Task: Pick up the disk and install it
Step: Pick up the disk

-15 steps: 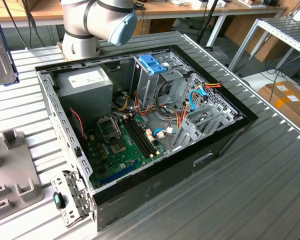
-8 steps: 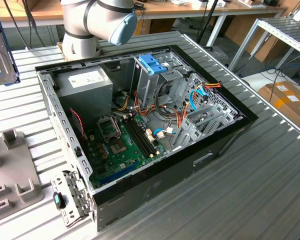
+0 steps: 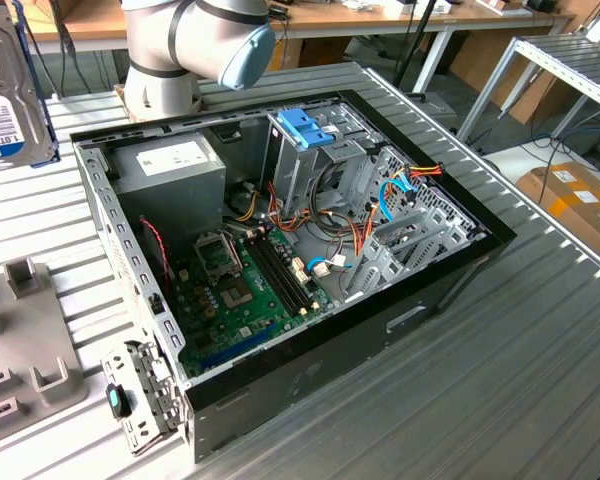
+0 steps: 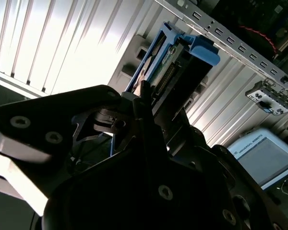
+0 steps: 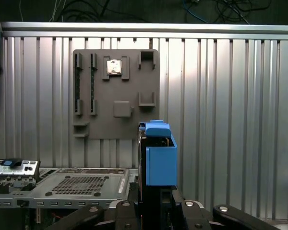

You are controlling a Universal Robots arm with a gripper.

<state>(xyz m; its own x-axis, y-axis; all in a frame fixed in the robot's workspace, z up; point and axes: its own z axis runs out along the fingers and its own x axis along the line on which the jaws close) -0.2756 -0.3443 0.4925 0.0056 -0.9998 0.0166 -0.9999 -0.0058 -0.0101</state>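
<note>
Disk: standing edge-up, blue rail showing
Holder: gripper pinching it by both faces
Surroundings: ribbed counter carrying open computer case

The disk is upright — outside the open computer case.

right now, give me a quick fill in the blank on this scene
The gripper is shut on the ___. Its side rails are coloured ___. In the exterior view the case lies with its side ___, motherboard showing.
Missing words: disk; blue; open.
</note>
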